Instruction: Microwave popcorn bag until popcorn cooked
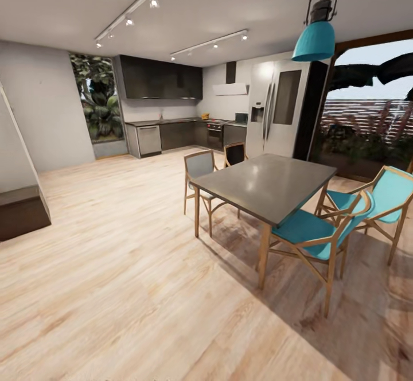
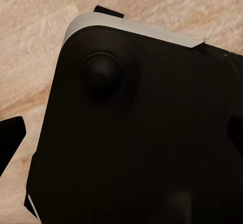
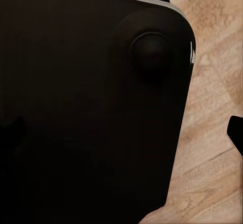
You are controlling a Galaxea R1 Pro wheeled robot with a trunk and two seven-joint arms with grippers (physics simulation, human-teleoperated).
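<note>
Fingers can't be judged: both wrist views look down on a black rounded panel (image 2: 131, 133), likely the robot's own base, over wood floor, with dark slivers at the frame edges that may be finger parts. Wide or narrow, cannot tell, and nothing seems held.

Step in hand: transit toward the kitchen, task proper not started. From the head view the countertop (image 1: 172, 121) runs far off at about 12 o'clock, grey over dark cabinets, with a dark built-in oven (image 1: 214, 136) under it. A small boxy unit on the counter near the fridge, roughly 1 o'clock, is probably the microwave (image 1: 241, 118), too small to confirm. A tiny yellowish speck sits on the counter left of it; whether it's the popcorn bag can't be told.

Next move likely calls for driving across open floor at 11–12 o'clock, keeping left of the dining table (image 1: 269, 183) and its chairs, then squaring up to the counter.

Room: pale plank floor (image 1: 115, 266), glossy grey table at 2 o'clock with teal chairs (image 1: 312, 232), a steel fridge (image 1: 275, 108) behind it, teal pendant lamp (image 1: 314, 39) overhead, track lights, and a window with plants at 11 o'clock.
</note>
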